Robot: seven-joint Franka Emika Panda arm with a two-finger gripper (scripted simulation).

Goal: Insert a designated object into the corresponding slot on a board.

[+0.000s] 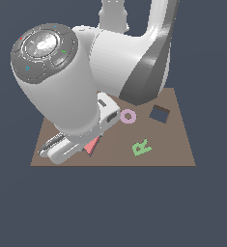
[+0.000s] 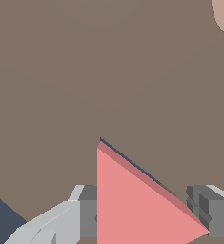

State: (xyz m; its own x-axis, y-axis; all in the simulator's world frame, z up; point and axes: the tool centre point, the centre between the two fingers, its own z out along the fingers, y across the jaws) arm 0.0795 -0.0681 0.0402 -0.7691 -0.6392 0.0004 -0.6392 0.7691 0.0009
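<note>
The red-pink triangle [image 2: 137, 205] lies flat and low over the brown board [image 2: 108, 71], between my two fingers. One finger [image 2: 87, 214] is against its straight edge and the other finger [image 2: 213, 214] meets its point. My gripper [image 2: 147, 217] is shut on it. A thin dark sliver of the slot [image 2: 132, 164] shows along the triangle's slanted edge; the remainder of the slot is covered. In the exterior view the triangle [image 1: 92, 144] peeks out under the hand near the board's [image 1: 175, 149] front left, with the gripper [image 1: 88, 146] on it.
A dark square cut-out [image 1: 159, 113] is at the board's back right. A pink ring [image 1: 128, 116] lies near the board's middle and a green R [image 1: 142, 147] towards the front. The arm's bulk hides the board's left half. The ring [image 2: 223, 19] shows partly in the wrist view.
</note>
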